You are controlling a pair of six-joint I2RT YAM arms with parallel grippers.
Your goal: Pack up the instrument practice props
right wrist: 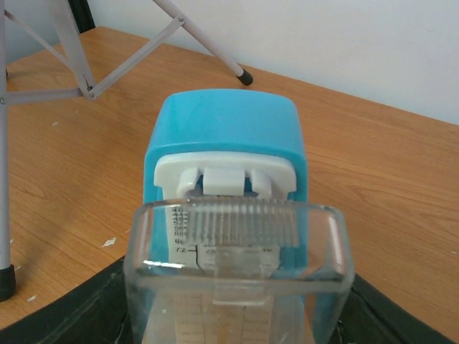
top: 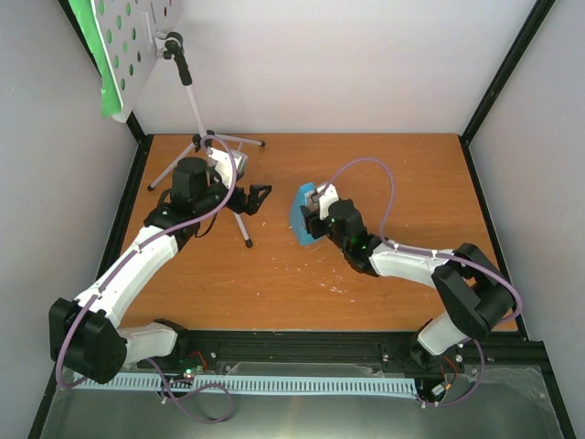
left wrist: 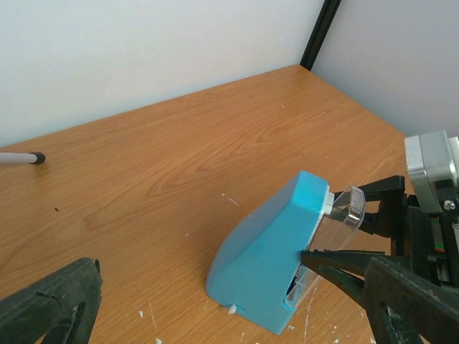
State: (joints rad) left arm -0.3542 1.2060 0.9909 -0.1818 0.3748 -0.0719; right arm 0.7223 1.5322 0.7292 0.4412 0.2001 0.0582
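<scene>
Right jaws grip the blue metronome [top: 298, 222] by its clear cover, mid-way across the wooden table [top: 393, 174], right of the silver music stand [top: 194, 96]. Left jaws spread wide, empty, just beside the stand's front leg. Green page [top: 109, 94] on the perforated tray [top: 139, 38], upper left. White scuffs on wood; pale walls, black corner posts.
</scene>
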